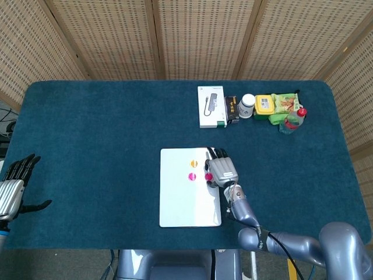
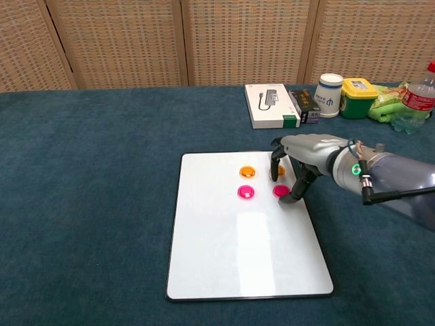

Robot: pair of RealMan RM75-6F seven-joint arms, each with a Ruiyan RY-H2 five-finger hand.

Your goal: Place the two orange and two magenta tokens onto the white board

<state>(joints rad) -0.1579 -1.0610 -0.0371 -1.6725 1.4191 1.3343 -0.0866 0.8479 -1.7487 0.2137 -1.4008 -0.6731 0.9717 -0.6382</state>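
- Woven panels back a teal tabletop (image 2: 102, 176).
- Left hand (image 1: 13, 188) hovers at the left edge, fingers spread, holding nothing.
- White board (image 2: 238, 251) carries two orange tokens (image 2: 247, 172) and two magenta tokens (image 2: 245, 192) (image 2: 281, 191).
- Right hand (image 2: 293, 163) arches over the second orange token (image 2: 279, 170), its fingers apart and holding nothing, thumb beside a magenta one.
- Behind: white box (image 2: 267, 105), cup (image 2: 329, 85), yellow tub (image 2: 357, 88), bottle (image 2: 416, 98).

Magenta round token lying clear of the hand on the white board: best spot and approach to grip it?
The free magenta round token lies flat on the white board, so only its thin rim offers purchase. Probably pinch across opposite edges, coming straight down from above. Its left and near sides are open; the orange round token sits just behind, and the right hand crowds its right.
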